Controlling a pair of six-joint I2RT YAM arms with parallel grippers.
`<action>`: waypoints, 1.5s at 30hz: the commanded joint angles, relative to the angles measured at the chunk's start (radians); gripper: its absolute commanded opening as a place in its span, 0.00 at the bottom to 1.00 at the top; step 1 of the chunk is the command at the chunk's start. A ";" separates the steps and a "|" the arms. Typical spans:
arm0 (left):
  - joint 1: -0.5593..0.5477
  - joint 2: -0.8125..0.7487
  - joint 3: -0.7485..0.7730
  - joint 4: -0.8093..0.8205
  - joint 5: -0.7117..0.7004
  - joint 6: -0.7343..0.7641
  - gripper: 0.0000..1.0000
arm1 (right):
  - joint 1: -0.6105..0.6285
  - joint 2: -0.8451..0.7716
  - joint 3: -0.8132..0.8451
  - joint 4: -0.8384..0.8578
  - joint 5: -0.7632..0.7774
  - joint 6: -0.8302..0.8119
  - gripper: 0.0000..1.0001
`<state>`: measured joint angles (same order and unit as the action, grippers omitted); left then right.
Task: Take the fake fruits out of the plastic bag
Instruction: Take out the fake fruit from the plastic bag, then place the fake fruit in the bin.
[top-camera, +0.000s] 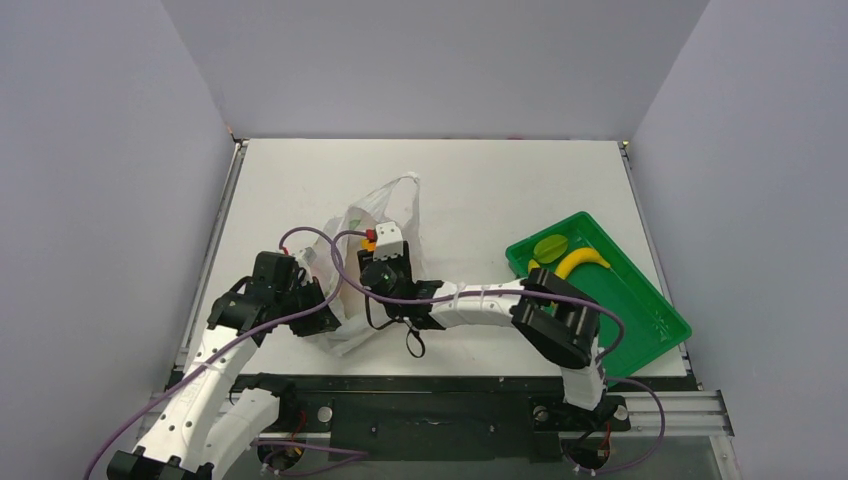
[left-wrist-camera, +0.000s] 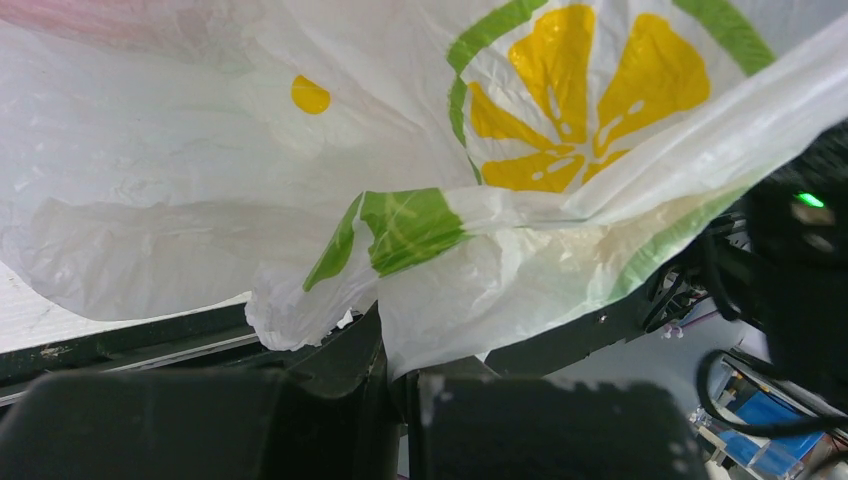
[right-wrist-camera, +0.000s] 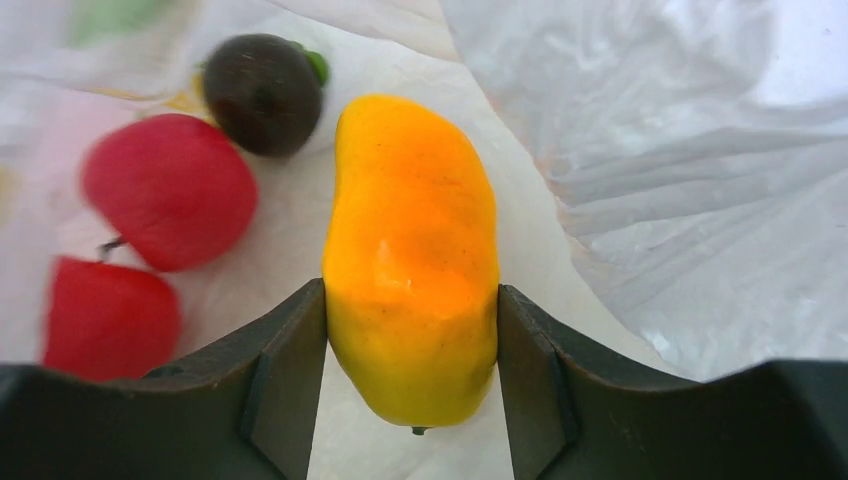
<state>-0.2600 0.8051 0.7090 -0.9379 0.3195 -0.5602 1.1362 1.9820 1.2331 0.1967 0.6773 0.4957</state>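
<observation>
White tabletop (top-camera: 480, 180), frame centre: left gripper (left-wrist-camera: 395, 360) clenched on plastic bag (left-wrist-camera: 200, 200) rim, likely to hold mouth open; right gripper (right-wrist-camera: 410, 350) inside, clamped on mango (right-wrist-camera: 410, 230), apples (right-wrist-camera: 165, 190) at left.

Orange-yellow mango (right-wrist-camera: 410, 260) inside crinkly white plastic bag (right-wrist-camera: 690, 150), two red apples (right-wrist-camera: 168, 190), dark purple fruit (right-wrist-camera: 262, 93) alongside

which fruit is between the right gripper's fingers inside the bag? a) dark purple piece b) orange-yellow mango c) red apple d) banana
B: in the right wrist view the right gripper clamps the orange-yellow mango from both sides, while the red apples and the dark purple piece lie loose beside it in the plastic bag.
</observation>
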 joint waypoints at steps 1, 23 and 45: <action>0.007 -0.010 0.002 0.039 0.020 0.017 0.00 | 0.012 -0.158 -0.066 0.062 -0.154 -0.008 0.00; 0.011 -0.004 0.007 0.045 0.043 0.026 0.00 | -0.022 -0.767 -0.490 -0.141 -0.245 0.071 0.00; 0.000 -0.035 0.047 0.020 0.062 0.006 0.00 | -0.818 -1.162 -0.694 -0.662 0.040 0.435 0.00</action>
<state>-0.2539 0.7757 0.7071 -0.9329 0.3637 -0.5495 0.4419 0.7364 0.5480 -0.4694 0.7860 0.9325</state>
